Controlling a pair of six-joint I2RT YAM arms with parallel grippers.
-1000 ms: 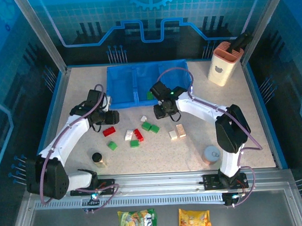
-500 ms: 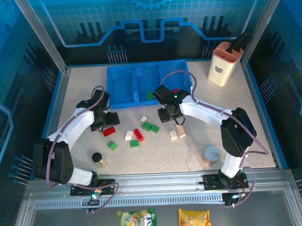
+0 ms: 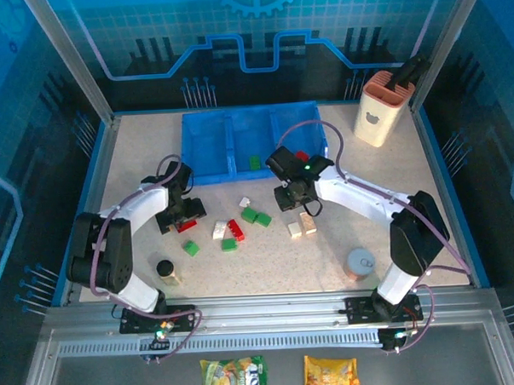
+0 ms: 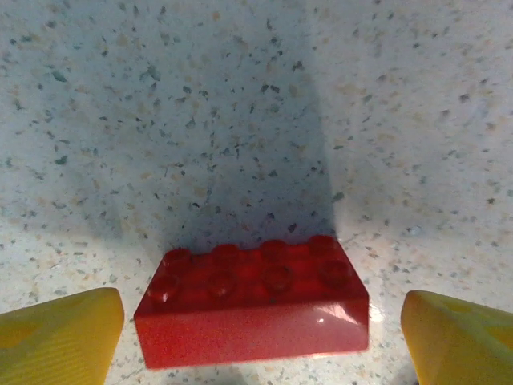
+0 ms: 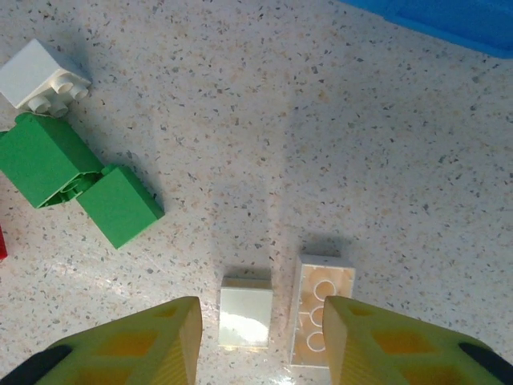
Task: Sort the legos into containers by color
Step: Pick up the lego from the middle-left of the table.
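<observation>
A red lego (image 4: 252, 301) lies flat on the table between the yellow fingers (image 4: 60, 333) of my left gripper (image 4: 256, 341), which is open with a gap on each side. My right gripper (image 5: 260, 341) is open and hangs over a small white lego (image 5: 246, 313); a cream lego (image 5: 321, 317) lies partly under its right finger. Two green legos (image 5: 72, 180) and a white one (image 5: 40, 76) lie to its left. From above, my left gripper (image 3: 183, 214) and right gripper (image 3: 293, 198) flank the loose legos (image 3: 235, 229). The blue containers (image 3: 205, 144) hold a green lego (image 3: 255, 162) and a red one (image 3: 300, 156).
A small black cylinder (image 3: 165, 268) stands near the front left and a silver can (image 3: 360, 263) at the front right. A peach-and-white holder (image 3: 381, 109) occupies the back right corner. Two snack packets (image 3: 234, 377) lie below the rail.
My left gripper has opened wide and come down around the red lego. My right gripper has moved away from the containers, right and nearer, over the white and cream legos.
</observation>
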